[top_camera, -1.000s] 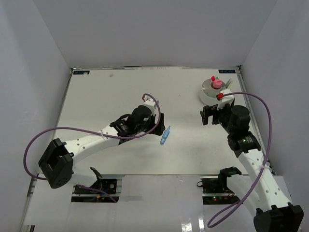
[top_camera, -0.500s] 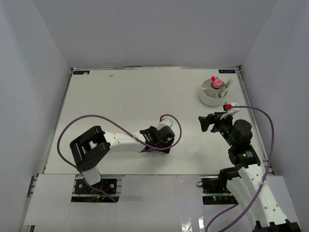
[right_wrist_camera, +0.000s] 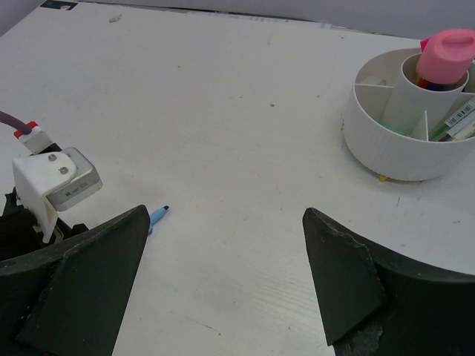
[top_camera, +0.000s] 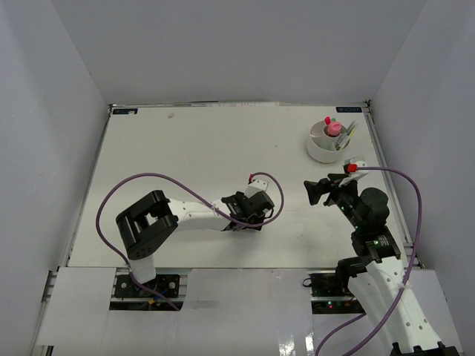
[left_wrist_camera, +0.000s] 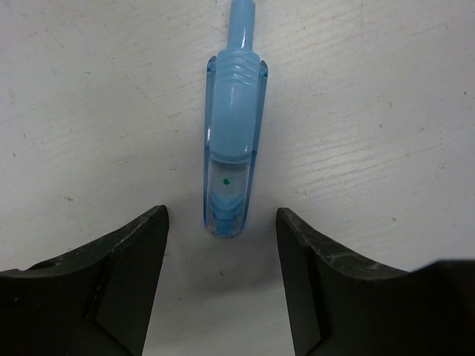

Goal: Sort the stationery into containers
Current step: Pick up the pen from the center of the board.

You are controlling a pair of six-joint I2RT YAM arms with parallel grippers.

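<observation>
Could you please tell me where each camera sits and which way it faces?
Top external: above and behind the bases, looking down on the table; left arm and right arm show.
Left wrist: facing down at a slant at a blue pen, open left claw flanking its end.
Right wrist: looking low across the table toward the divided white tub, open right claw at bottom.
Shared: pen in both wrist views; tub in top and right wrist.
</observation>
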